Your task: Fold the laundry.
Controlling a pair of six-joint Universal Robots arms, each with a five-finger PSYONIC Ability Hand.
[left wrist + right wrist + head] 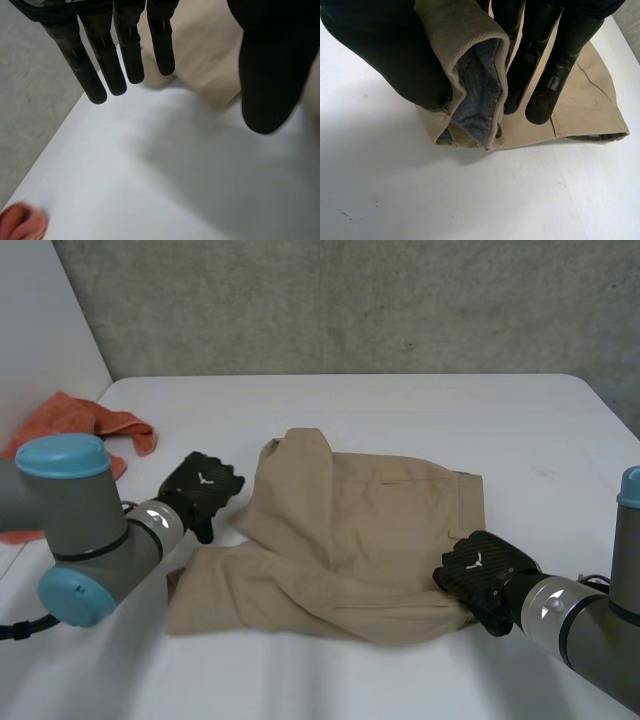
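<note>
A tan jacket lies crumpled in the middle of the white table (400,410), partly folded, one sleeve stretching toward the front left. My right hand (482,575) is at its front right corner, at the bottom hem. Its fingers (547,75) and thumb pinch a fold of the tan jacket (470,60), whose grey lining shows. My left hand (203,490) hovers just left of the jacket, beside a bunched sleeve end. In its wrist view the left hand's fingers (107,60) are straight and apart from the thumb, holding nothing, with the tan jacket (210,55) beyond them.
An orange cloth (85,425) lies bunched at the table's far left edge; the orange cloth (20,222) also appears beyond my left hand. A grey wall stands behind the table.
</note>
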